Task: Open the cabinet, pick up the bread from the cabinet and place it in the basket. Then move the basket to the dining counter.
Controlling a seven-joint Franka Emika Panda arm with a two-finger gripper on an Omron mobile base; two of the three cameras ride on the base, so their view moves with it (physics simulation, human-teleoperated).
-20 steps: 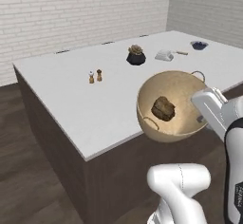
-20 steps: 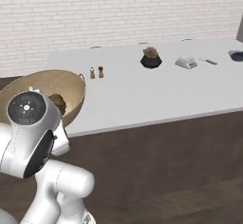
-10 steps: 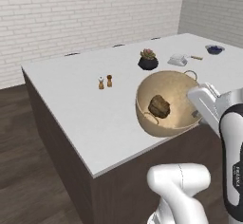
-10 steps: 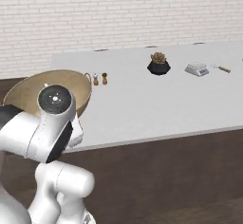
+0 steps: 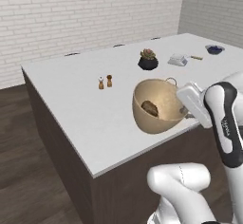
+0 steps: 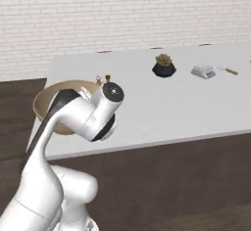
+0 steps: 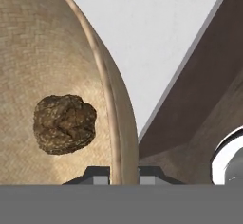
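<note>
The gripper (image 7: 124, 174) pinches the rim of the tan round woven basket (image 5: 159, 108), jaws astride it, at the pale grey dining counter's (image 5: 85, 109) near edge; the lumpy dark-brown bread roll (image 7: 64, 123) sits inside.

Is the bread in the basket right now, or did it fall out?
In. The bread lies on the inner bottom of the basket, whose rim sits between the gripper fingers above the dining counter.

The arm (image 5: 223, 123) is glossy white with rounded, tubular links, black bands at the joints and small grey lettering along one black strip. A round dark cap with a pale centre closes one joint (image 6: 113, 91). The fingers (image 7: 99, 173) are small, dark and blocky, with lighter grey pads.
</note>
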